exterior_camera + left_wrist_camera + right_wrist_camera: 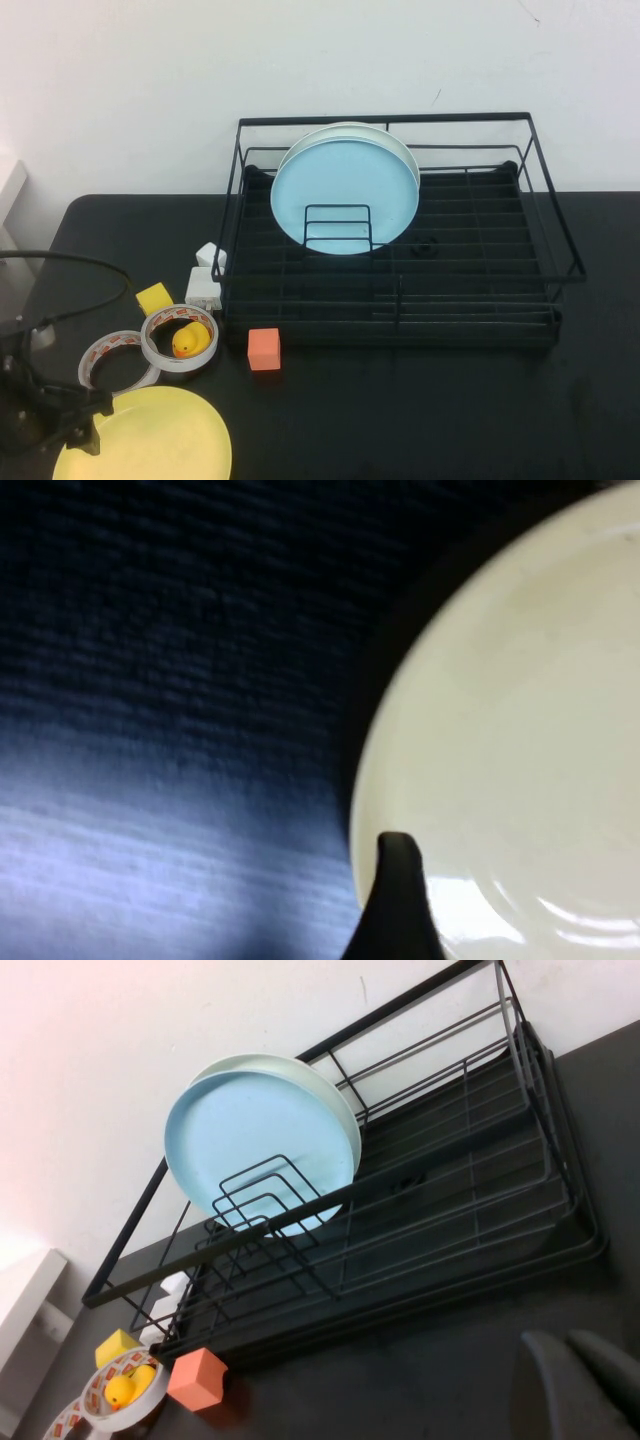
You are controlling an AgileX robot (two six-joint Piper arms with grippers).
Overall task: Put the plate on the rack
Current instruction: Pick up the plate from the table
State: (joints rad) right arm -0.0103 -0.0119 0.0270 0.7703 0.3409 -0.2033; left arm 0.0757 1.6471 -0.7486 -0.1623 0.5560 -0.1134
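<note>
The yellow plate [160, 440] lies on the black table at the front left, partly cut off by the view's edge. My left gripper [80, 425] is at the plate's left rim and stands open. In the left wrist view one finger [400, 905] lies over the plate's rim [520, 730]; the other finger is hidden. The black wire rack [480, 300] stands at the table's middle back, also in the right wrist view [470, 1210]. My right gripper [575, 1365] is shut and empty, off the rack's front right, outside the high view.
A light blue plate [343, 190] stands in the rack's slots with a whitish plate [398, 148] behind it. Left of the rack are a white adapter [204, 288], a yellow block [154, 298], two tape rolls [112, 352], a rubber duck [190, 342] and an orange cube [264, 349].
</note>
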